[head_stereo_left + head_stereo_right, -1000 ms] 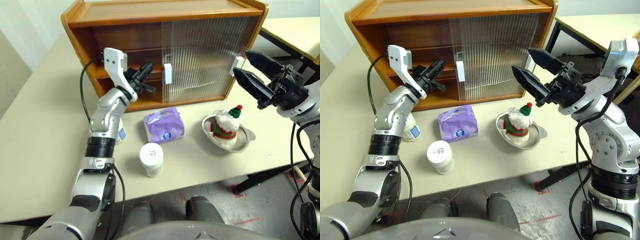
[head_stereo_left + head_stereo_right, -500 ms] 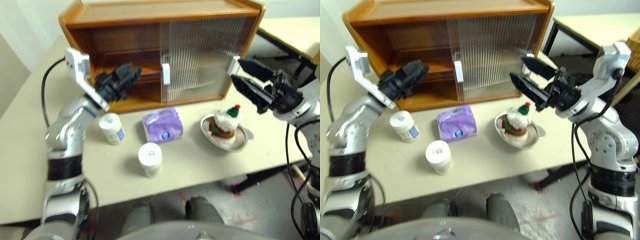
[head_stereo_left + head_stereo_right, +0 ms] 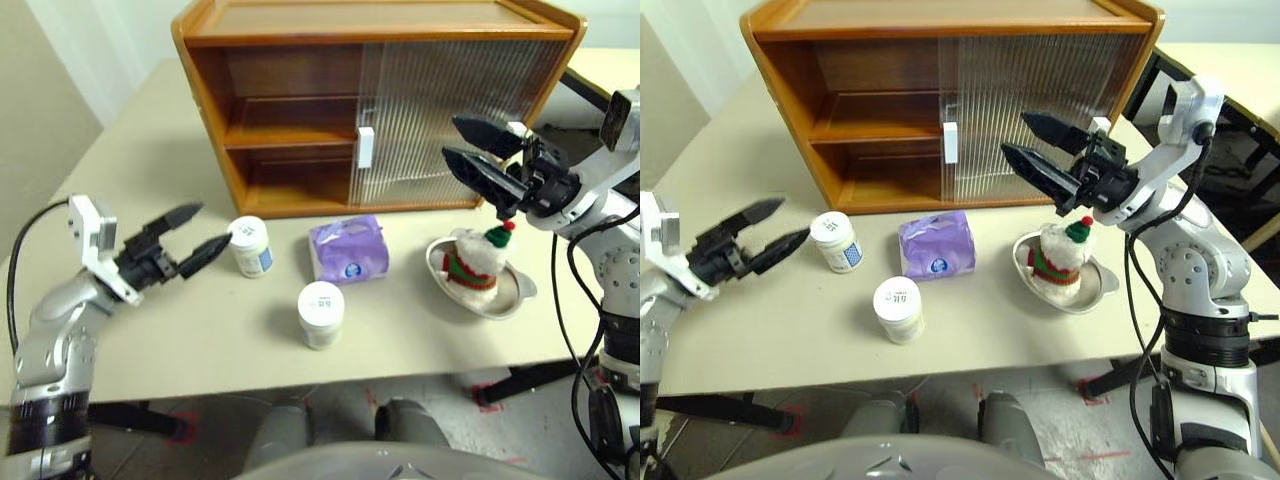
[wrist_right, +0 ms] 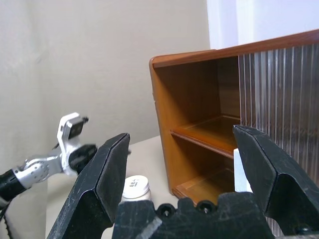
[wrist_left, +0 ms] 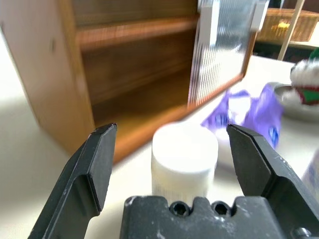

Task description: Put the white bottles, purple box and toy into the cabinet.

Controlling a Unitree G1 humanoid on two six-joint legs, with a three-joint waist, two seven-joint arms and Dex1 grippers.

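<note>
On the table's (image 3: 150,330) left side the left gripper (image 3: 195,232) sat spread wide and empty, fingertips just short of one white bottle (image 3: 249,246) standing in front of the cabinet's (image 3: 300,110) open half. Second white bottle (image 3: 321,314) stood nearer the front edge, apart from the first. Purple box (image 3: 347,250) lay mid-table, just ahead of the cabinet base. Toy (image 3: 478,262) sat in a metal dish (image 3: 515,296) further right. Right gripper (image 3: 470,145) hung above the toy, jaws wide apart, nothing in them, close to the ribbed door (image 3: 450,120).
</note>
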